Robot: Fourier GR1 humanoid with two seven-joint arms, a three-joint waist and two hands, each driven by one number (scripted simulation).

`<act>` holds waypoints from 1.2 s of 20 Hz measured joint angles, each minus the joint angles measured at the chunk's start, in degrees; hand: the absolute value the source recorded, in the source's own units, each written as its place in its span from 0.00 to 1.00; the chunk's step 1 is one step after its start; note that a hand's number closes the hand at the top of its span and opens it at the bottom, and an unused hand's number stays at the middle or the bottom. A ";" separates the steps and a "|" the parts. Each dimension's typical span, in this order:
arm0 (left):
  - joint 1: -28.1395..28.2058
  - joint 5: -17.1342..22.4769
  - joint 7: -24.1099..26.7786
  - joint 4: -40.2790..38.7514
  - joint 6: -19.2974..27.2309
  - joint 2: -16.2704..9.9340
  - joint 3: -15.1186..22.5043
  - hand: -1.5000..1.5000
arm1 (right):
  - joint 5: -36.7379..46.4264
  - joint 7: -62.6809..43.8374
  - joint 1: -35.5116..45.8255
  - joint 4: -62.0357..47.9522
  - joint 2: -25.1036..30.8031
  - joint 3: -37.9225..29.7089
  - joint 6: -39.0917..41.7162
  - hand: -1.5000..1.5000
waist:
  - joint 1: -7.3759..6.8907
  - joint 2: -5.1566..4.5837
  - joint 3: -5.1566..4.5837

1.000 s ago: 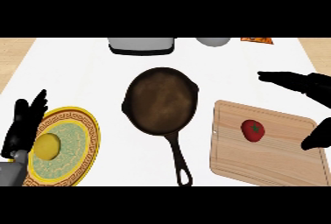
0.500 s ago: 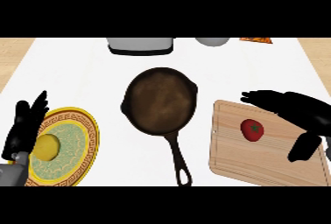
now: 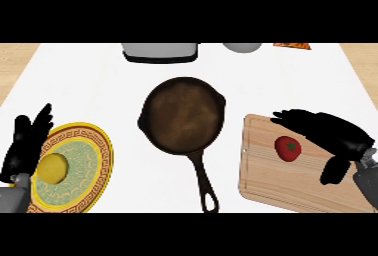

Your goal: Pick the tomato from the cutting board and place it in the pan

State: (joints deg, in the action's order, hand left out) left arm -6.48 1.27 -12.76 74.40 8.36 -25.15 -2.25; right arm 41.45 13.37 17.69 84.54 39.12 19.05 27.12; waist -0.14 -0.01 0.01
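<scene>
A red tomato (image 3: 288, 148) with a green stem spot lies on the wooden cutting board (image 3: 295, 187) at the right. My right hand (image 3: 328, 134) hovers over the board just right of the tomato, open, its fingers stretching past the tomato's top and its thumb (image 3: 336, 171) hanging below; nothing is held. The dark cast-iron pan (image 3: 183, 114) sits in the middle of the counter, bare inside, its handle (image 3: 206, 185) pointing toward me. My left hand (image 3: 26, 145) rests open at the far left edge, fingers up.
A yellow patterned plate (image 3: 77, 170) with a yellow round fruit (image 3: 52, 168) on it lies beside the left hand. At the back stand a grey appliance (image 3: 161, 51), a grey bowl (image 3: 242, 47) and an orange item (image 3: 292, 45).
My right hand has come in from the right and lowered over the cutting board, closing on the tomato's side. The tomato, pan and left hand have not moved.
</scene>
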 measured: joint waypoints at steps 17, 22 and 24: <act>-1.03 -3.98 -1.19 0.20 -3.35 2.81 -4.37 0.50 | 13.39 5.23 -1.26 -5.50 -8.97 -3.50 -0.33 0.00 | 0.04 0.01 -0.01; -0.26 -5.20 -0.99 1.24 -3.88 3.93 -5.15 0.50 | 16.55 6.67 -0.84 -8.32 -10.86 -4.77 -0.54 0.00 | -0.01 0.01 0.00; 0.59 -5.50 -1.71 2.82 -4.31 4.36 -5.29 0.50 | 17.94 6.83 -0.91 -9.19 -11.43 -5.32 -0.71 0.00 | -0.04 0.01 -0.01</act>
State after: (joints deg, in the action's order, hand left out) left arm -5.89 -4.23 -14.47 77.22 4.05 -20.79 -7.54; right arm 59.38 20.20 16.78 75.36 27.68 13.72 26.41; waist -0.17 0.00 0.00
